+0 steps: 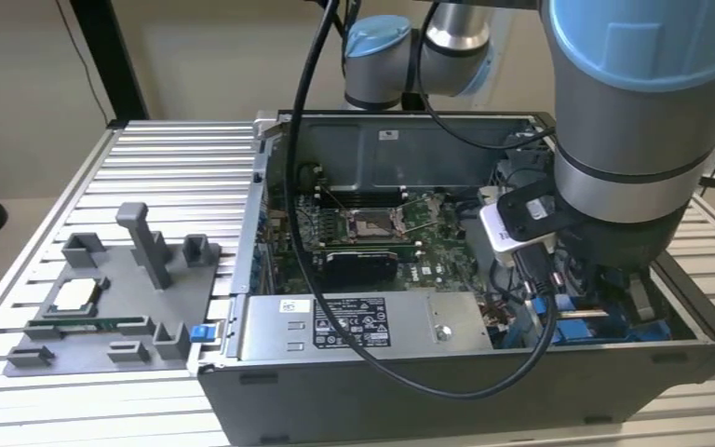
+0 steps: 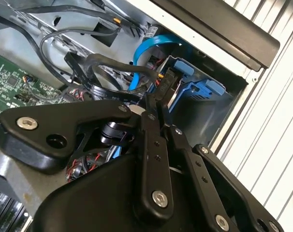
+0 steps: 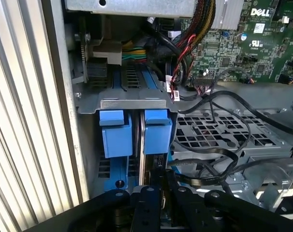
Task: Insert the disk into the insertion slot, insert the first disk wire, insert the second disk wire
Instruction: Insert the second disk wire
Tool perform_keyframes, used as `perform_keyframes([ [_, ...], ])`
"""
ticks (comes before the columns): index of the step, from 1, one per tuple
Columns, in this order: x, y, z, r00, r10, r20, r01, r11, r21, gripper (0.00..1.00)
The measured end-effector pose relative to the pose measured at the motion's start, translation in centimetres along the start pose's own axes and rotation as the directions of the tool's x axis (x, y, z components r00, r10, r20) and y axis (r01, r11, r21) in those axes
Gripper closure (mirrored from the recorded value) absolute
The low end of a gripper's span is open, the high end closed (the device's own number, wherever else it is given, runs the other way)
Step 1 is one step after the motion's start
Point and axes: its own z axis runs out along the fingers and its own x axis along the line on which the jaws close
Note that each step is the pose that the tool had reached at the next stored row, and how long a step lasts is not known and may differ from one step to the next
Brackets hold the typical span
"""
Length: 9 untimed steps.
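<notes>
The disk [image 3: 156,130] stands on edge in the insertion slot [image 3: 132,102], at the corner of the computer case [image 1: 370,391] on the exterior view's right. Its flat face is hidden from me. In the first wrist view I read only two bright blue plastic tabs of its caddy, side by side, with a thin pale metal edge running between them. The slot is bent grey sheet metal, and beside it lies a perforated grey panel [image 3: 219,133].

The hand [image 2: 156,104] is clenched on a black plug [image 2: 165,84], its two black jointed fingers [image 2: 153,145] meeting at the plug's lower end (the contact point itself is hard to make out, black on black). The plug sits just beside the blue caddy, but I cannot tell whether it is seated. A blue ribbon cable [image 2: 144,53] curves behind it, among loose black wires.

In the exterior view the arm's [image 1: 637,102] wide grey wrist covers that corner, leaving only scraps of blue at its base. The green motherboard [image 1: 370,228] and the labelled grey power-supply box [image 1: 345,326] lie open to view. The case rests on a ribbed aluminium table [image 1: 171,158], with a grey fixture tray [image 1: 97,307] on the exterior view's left.
</notes>
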Motion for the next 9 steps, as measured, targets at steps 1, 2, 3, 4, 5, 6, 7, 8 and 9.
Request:
perform_keyframes([
  [1, -0.02, -0.05, -0.1, 1.0, 0.0, 0.0005, 0.0, 1.0, 0.0002, 0.0],
  [2, -0.08, -0.22, -0.47, 1.0, 0.001, 0.001, -0.001, 1.0, 0.0005, 0.0],
  [3, -0.16, -0.45, -0.95, 1.0, 0.0, -0.0002, 0.0, 1.0, 0.0002, 0.0],
  [4, -0.22, -0.63, -1.33, 1.0, 0.0, -0.0001, 0.0, 1.0, 0.0003, 0.0],
  [5, -0.29, -0.83, -1.75, 1.0, 0.0, -0.0001, 0.0, 1.0, 0.0003, 0.0],
  [6, -0.36, -1.03, -2.17, 1.0, 0.0, -0.0002, 0.0, 1.0, 0.0002, 0.0],
  [7, -0.43, -1.22, -2.56, 1.0, 0.0, -0.0002, 0.0, 1.0, 0.0002, 0.0],
  [8, -0.49, -1.4, -2.95, 1.0, 0.0, -0.0002, 0.0, 1.0, 0.0002, 0.0],
  [9, -0.56, -1.6, -3.36, 1.0, 0.0, -0.0002, 0.0, 1.0, 0.0002, 0.0],
])
